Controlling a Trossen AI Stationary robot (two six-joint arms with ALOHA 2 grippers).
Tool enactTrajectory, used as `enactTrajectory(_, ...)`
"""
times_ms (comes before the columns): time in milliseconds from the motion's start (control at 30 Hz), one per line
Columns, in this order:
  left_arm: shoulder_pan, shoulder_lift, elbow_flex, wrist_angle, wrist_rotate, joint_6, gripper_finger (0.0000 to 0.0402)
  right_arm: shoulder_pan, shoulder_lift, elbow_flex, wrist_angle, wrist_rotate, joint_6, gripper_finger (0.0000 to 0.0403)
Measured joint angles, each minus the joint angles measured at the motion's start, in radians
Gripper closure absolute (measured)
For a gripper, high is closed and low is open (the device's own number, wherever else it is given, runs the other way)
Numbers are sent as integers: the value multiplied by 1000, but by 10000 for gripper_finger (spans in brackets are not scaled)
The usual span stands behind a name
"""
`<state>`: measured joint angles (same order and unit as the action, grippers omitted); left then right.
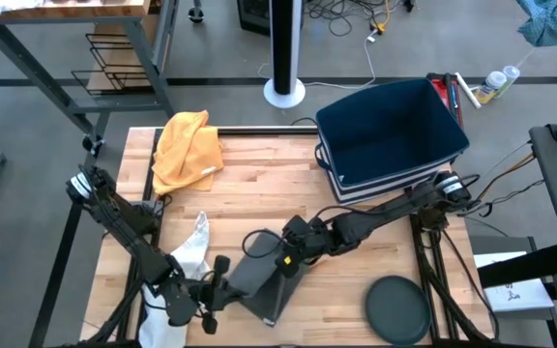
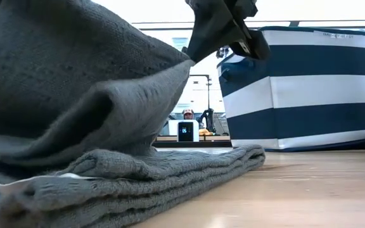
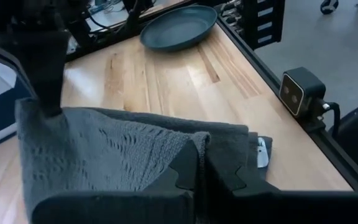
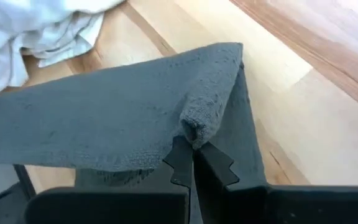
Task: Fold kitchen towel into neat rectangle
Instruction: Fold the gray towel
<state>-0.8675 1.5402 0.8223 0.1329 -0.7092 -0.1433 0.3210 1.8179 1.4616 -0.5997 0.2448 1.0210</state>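
A dark grey kitchen towel (image 1: 262,282) lies near the table's front edge, between my two grippers. Its lower layers (image 2: 138,177) rest folded on the wood, and an upper layer (image 2: 75,95) is raised off them. My left gripper (image 1: 218,278) is shut on the towel at its left end. My right gripper (image 1: 285,259) is shut on the raised corner at its right end. In the low view the right gripper (image 2: 230,28) shows at the top with cloth hanging from it. My left gripper pinches a folded edge of the towel (image 3: 197,142) between its two fingers, coming nearly level from the table's left. The cloth runs from there, lifted, toward the other gripper. My right gripper pinches a bunched corner of the towel (image 4: 194,129) between its fingertips, slanting down from the table's right. The raised layer (image 4: 123,112) spreads away from that corner, while the cloth below stays on the table.
A white cloth (image 1: 190,253) lies just left of the grey towel, and a yellow towel (image 1: 188,145) at the far left. A navy striped bin (image 1: 391,135) stands at the far right. A dark plate (image 1: 399,309) sits at the near right. A small camera (image 3: 303,93) is fixed at the table's edge.
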Motion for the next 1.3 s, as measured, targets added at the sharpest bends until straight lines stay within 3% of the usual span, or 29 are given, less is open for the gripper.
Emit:
enactTrajectory(200,3,54,0,29,2,-7,401,2,18,-10,-15,-2,26,400)
enactTrajectory(467,32,267,6,388,11,79,395,2,44,-10,-25,8,42,401)
enactTrajectory(900,57,502,194,393,9,112,394,8,46,-11,-24,8,52,400)
enactTrajectory(1067,67,533,203,385,14,104,397,22,47,-15,-24,9,53,400)
enactTrajectory(1300,120,535,185,391,20,35,363,25,49,-47,-22,11,85,400)
